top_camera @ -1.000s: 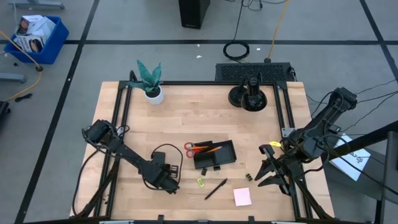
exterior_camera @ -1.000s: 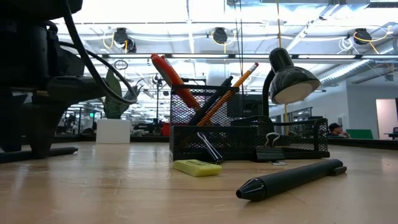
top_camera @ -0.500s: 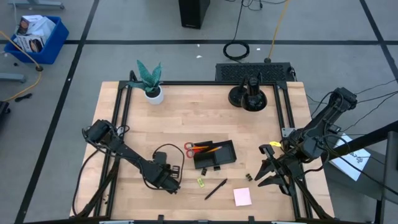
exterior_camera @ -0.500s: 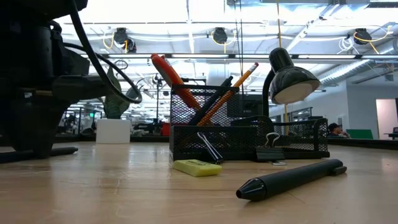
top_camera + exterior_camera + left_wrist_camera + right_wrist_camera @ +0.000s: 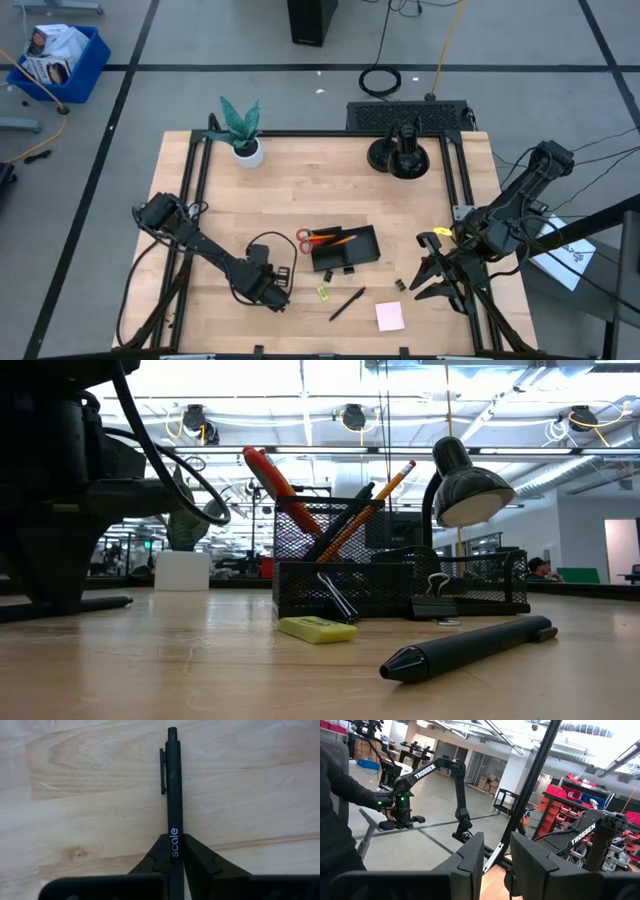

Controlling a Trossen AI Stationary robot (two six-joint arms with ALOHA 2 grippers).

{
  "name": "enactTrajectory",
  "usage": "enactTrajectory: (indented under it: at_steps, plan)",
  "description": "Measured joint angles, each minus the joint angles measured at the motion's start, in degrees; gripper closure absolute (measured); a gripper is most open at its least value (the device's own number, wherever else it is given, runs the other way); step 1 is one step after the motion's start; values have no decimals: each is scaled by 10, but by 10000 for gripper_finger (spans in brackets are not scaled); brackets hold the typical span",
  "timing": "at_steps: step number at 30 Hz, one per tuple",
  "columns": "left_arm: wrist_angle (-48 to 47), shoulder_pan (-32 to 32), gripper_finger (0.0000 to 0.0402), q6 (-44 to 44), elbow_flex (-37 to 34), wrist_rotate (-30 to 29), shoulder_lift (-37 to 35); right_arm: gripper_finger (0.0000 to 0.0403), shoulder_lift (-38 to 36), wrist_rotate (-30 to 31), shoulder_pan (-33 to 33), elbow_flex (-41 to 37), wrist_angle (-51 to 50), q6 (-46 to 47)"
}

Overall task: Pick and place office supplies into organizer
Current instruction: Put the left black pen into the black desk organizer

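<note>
- The small black wire-mesh organizer tray (image 5: 345, 250) is set near the middle of the light wooden table (image 5: 300, 180), and it's already partly filled.
- Red-handled scissors (image 5: 280, 488) are stood in its tall compartment, handles up and leaning, next to a thin orange pencil (image 5: 372, 495) and a slim dark pen (image 5: 340, 520) (all tilted, none upright).
- A small black binder clip (image 5: 434, 603) is seen at the low part of the tray; whether it's inside or just beside can't be told from the low view.
- A slim black clip pen (image 5: 173, 790) is pinched between the fingers of the left gripper (image 5: 174, 851), lying flat on the wood, well left of the tray.
- Another black pen (image 5: 347, 303) is left lying on the table in front of the tray, with a tiny yellow-green piece (image 5: 323, 293) just beside it.
- A pale pink sticky-note pad (image 5: 389, 316) and two tiny black clips (image 5: 398, 284) are also out on the table, to the right.
- The right gripper (image 5: 496, 857) is held high above the table's right part, fingers parted, nothing between them.
</note>
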Motion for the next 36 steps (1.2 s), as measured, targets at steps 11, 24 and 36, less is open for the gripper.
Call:
enactTrajectory:
  at_steps: [11,24,36]
  plan:
    - [-6,-19,356,-25,0,-34,1,314,0,0,0,0,0,-6]
    - [-17,-41,355,-58,-1,-65,2,314,0,0,0,0,13,-13]
    - [-18,-42,355,-60,-1,-75,2,314,0,0,0,0,13,-15]
